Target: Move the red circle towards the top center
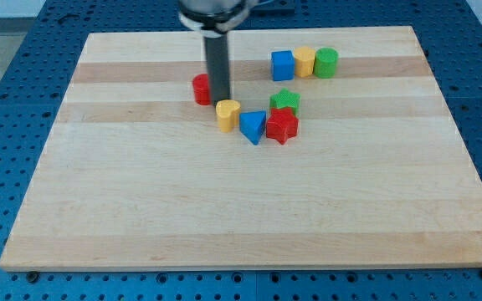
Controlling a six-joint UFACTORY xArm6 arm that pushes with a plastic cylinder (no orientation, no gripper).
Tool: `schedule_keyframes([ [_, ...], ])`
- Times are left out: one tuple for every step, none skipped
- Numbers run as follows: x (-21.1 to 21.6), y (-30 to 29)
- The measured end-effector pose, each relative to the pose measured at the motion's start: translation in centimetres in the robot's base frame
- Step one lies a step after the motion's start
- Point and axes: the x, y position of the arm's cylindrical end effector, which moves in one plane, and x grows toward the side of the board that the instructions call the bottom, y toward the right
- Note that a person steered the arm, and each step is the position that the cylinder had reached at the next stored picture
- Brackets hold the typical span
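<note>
The red circle (201, 89) lies on the wooden board (224, 209) in its upper half, a little to the view's left of centre, and is partly hidden by the dark rod that comes down from the view's top. My tip (219, 99) sits right at the circle's right edge, seemingly touching it, though the exact contact cannot be made out; being a plain rod, it grips nothing. Just below and right of my tip is a yellow heart-shaped block (228, 114), followed to the right by a blue triangle (253, 126), a red star (281, 125) and a green star (284, 101). Further up, a blue cube (283, 65), a yellow block (305, 61) and a green block (326, 63) form a row.
</note>
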Motion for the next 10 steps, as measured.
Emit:
schedule_keyframes([
  [-1.2, -3.5],
  [-2.4, -7.1],
  [-4.1, -7.8],
  [-4.7, -7.8],
  [-2.5, -8.5],
  [-1.7, -6.7],
  [-2.9, -5.1],
  [-4.2, -6.7],
  [-6.2, -7.0],
  [-5.5, -7.0],
])
